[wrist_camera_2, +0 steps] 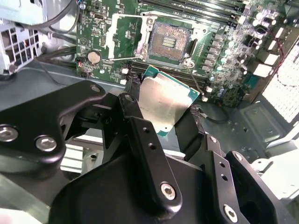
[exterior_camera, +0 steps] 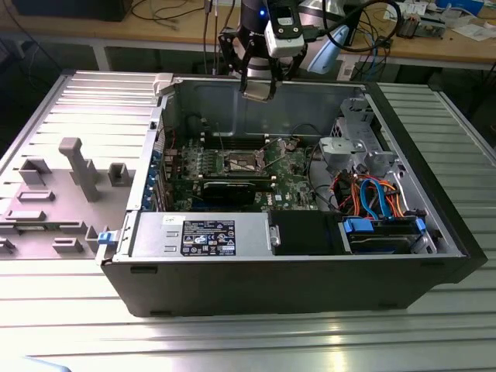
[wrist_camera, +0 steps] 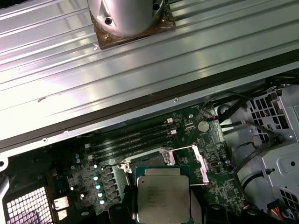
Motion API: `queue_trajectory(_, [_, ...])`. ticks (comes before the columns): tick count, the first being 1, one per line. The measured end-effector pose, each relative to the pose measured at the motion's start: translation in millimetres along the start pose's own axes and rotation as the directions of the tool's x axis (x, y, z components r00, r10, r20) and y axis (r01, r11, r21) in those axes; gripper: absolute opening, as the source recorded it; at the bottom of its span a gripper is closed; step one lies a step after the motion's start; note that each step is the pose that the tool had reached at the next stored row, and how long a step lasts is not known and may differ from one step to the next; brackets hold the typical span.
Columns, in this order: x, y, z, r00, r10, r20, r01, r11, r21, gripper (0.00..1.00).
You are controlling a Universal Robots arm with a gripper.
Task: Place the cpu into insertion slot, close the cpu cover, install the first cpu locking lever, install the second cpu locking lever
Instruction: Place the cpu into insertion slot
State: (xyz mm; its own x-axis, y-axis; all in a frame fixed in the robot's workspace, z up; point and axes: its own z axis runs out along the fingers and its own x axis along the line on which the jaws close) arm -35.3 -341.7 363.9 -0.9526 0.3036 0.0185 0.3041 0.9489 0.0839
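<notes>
cpu [wrist_camera_2: 166, 100] hangs over the board inside the open pc case [exterior_camera: 310, 287], clamped by its edges in the gripper [exterior_camera: 256, 91], not yet at the insertion slot [wrist_camera_2: 168, 41]. The cpu cover [wrist_camera_2: 112, 41] is flipped open beside the slot.

Risk, imo: chip looks tilted in the second wrist view, so a skewed set-down could bend socket pins.

Case lies on a ribbed metal bench [exterior_camera: 232, 341]; a cabled desk [exterior_camera: 155, 32] stands behind.

The exterior view looks obliquely down into the open computer case [exterior_camera: 271, 279]; both wrist views sit close above its socket [wrist_camera_2: 168, 41].
</notes>
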Motion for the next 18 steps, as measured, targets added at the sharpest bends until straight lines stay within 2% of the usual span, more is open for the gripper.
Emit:
queue_trajectory(2, [0.0, -0.1, 0.5, 0.9996, 0.029, 0.0024, -0.029, 0.9996, -0.0003, 0.55])
queue_trajectory(5, [0.0, -0.1, 0.7, 0.9986, 0.052, 0.0043, -0.052, 0.9987, -0.0008, 0.55])
queue_trajectory(14, [0.0, -0.1, 0.8, 0.9982, 0.059, 0.005, -0.059, 0.9983, -0.0011, 0.55])
queue_trajectory(18, [0.0, -0.1, 1.3, 0.9954, 0.095, 0.0081, -0.095, 0.9955, -0.0015, 0.55])
